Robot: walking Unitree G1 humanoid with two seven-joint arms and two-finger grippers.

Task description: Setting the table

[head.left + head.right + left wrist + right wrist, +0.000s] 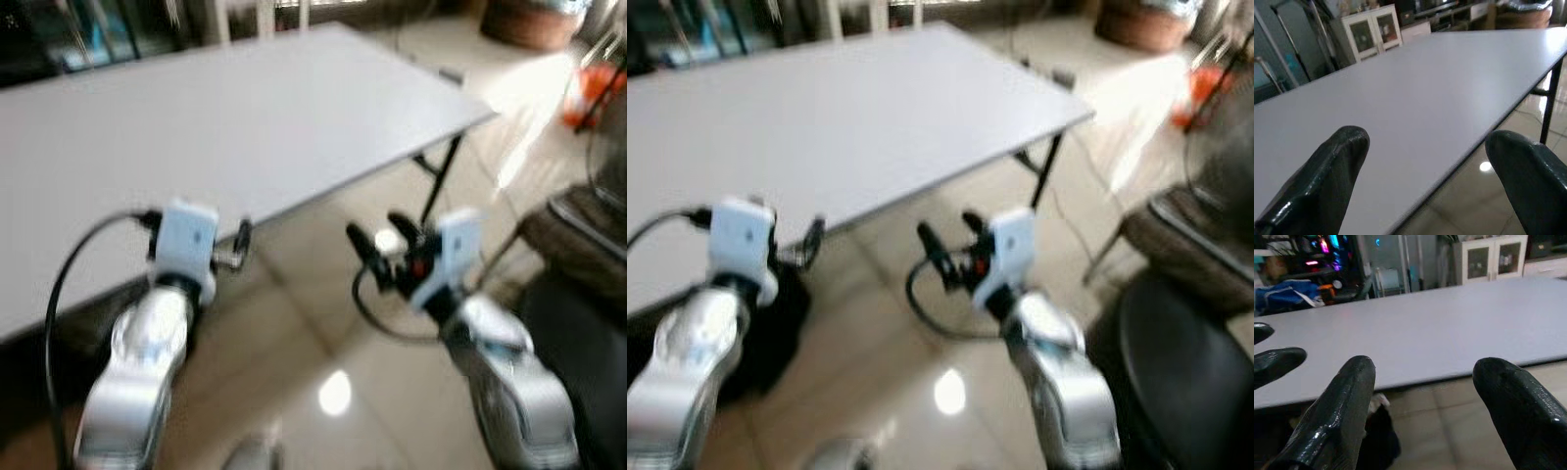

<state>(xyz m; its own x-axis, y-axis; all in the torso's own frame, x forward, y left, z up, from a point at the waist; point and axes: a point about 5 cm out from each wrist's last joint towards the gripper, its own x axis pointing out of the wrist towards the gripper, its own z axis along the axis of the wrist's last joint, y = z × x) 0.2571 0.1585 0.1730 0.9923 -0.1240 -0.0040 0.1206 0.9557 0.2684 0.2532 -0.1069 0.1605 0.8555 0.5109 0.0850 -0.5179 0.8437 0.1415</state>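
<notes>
A long white folding table (225, 117) stands in front of me with a bare top. My left gripper (240, 240) hovers just off the table's near edge, and the left wrist view shows it (1427, 139) open with its black fingers (1327, 181) wide apart over that edge. My right gripper (382, 235) hangs over the floor beside the table's near right corner. In the right wrist view it (1427, 363) is open and holds nothing, facing the table's long near edge (1449, 374).
A black table leg (441, 176) stands under the right corner. A dark chair (578, 362) is close by my right arm. A woven basket (534, 20) and an orange object (588, 93) sit on the glossy tiled floor (323, 352). A white cabinet (1374, 32) stands beyond the table.
</notes>
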